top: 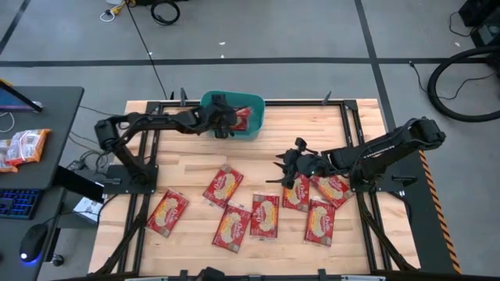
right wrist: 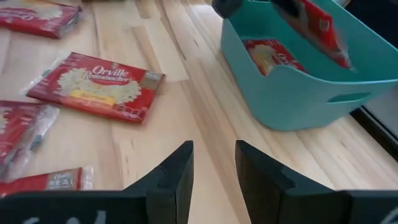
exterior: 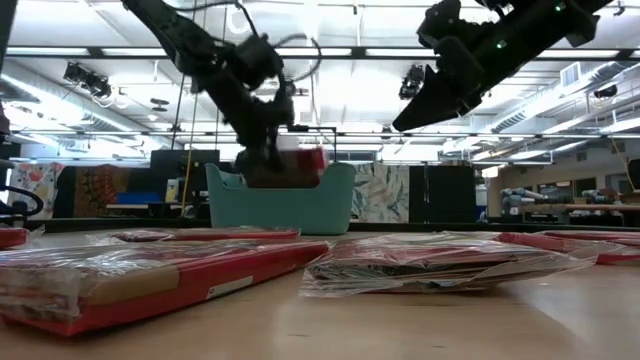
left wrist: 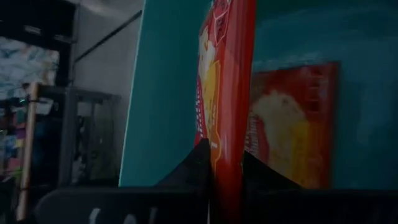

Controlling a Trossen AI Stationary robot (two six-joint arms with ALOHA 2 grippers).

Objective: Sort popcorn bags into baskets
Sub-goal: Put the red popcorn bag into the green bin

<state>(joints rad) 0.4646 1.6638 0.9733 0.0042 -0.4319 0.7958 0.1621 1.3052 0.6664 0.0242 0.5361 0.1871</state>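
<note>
A teal basket [top: 254, 125] stands at the table's far edge, with one red popcorn bag lying inside [right wrist: 270, 57]. My left gripper [top: 224, 121] is over the basket, shut on a red popcorn bag [left wrist: 227, 93]. Several more red bags lie flat on the near half of the table, such as one [top: 224, 186] and another [top: 264, 216]. My right gripper [top: 291, 169] hovers open above the bags at centre-right [top: 296, 193], touching nothing; in its wrist view its fingers [right wrist: 211, 171] stand apart over bare wood. My left gripper pinches the popcorn bag between its two fingers [left wrist: 200, 163], at the bag's edge [left wrist: 227, 168]. The bag is lifted clear and stands edge-on, inside the rim of the basket [exterior: 300, 165], above the bag lying on the basket's floor.
A black desk at the left holds orange-white packets [top: 23, 147], a keyboard and a mouse. Black frame rails run along the table's sides. Bare wood lies between the basket and the row of bags [top: 266, 160].
</note>
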